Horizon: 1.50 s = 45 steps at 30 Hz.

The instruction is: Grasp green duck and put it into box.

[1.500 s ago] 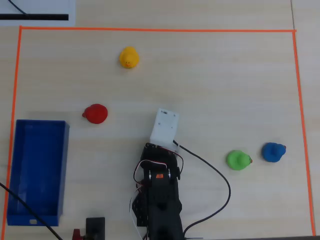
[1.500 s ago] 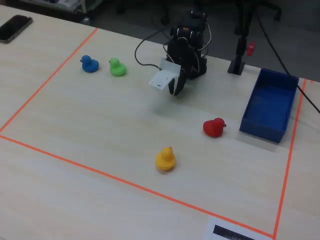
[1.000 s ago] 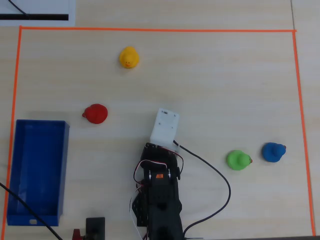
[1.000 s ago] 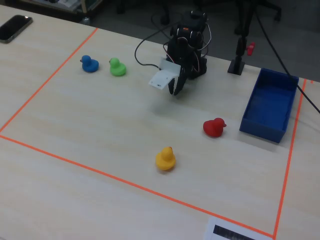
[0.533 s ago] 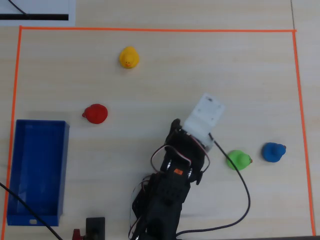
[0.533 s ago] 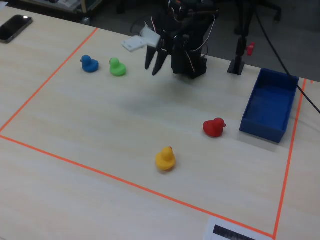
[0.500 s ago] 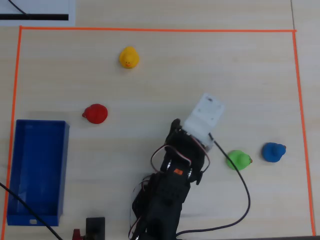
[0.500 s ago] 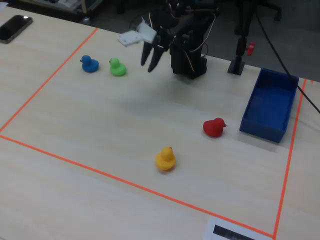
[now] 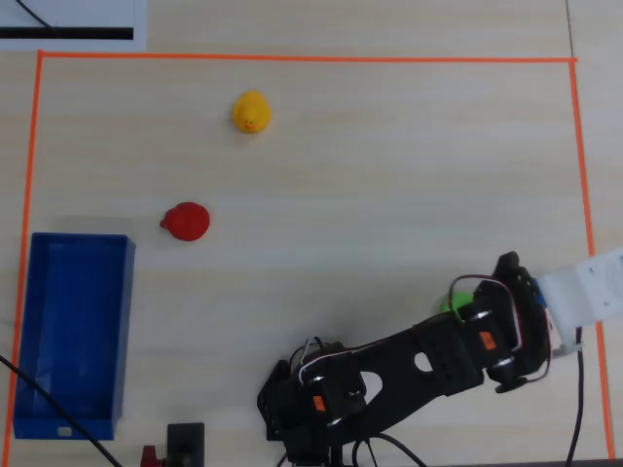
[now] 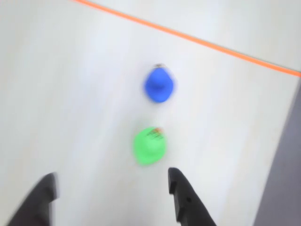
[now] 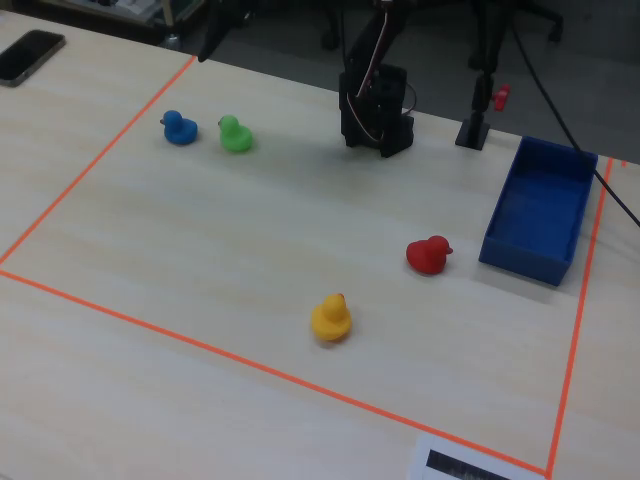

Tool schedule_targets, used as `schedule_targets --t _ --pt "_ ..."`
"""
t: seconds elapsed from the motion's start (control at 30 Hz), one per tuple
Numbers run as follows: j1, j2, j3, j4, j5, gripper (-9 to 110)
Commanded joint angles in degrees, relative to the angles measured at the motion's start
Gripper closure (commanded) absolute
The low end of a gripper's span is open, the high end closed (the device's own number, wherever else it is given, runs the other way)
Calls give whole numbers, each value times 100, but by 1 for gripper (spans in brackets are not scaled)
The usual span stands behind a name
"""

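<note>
Green duck (image 10: 149,145) is a small bright green blob, beak blurred, on the table beside the blue duck (image 10: 158,84). Gripper (image 10: 113,186) spread wide, empty, still well above it. Overhead, the arm hides most of the duck (image 9: 456,298).

Looks like an office or lab test bench. Pale wood-grain tabletop (image 11: 200,230) marked off near its edges by orange tape (image 11: 150,330), with a phone (image 11: 28,55) at the far left corner. Dark chair legs (image 11: 500,20) and cables (image 11: 560,90) beyond the far edge.
</note>
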Motion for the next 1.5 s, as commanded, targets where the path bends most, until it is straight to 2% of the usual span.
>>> schedule_targets --t 0.0,0.37,0.77,1.03,1.47 --pt "545 -378 422 -1160 -255 63" --pt "580 -1837 1090 -3103 -123 62" --pt "360 -1415 3709 -5054 -536 61" --pt "387 -422 4781 -5062 -721 61" --pt "149 -149 5010 -4843 -448 61"
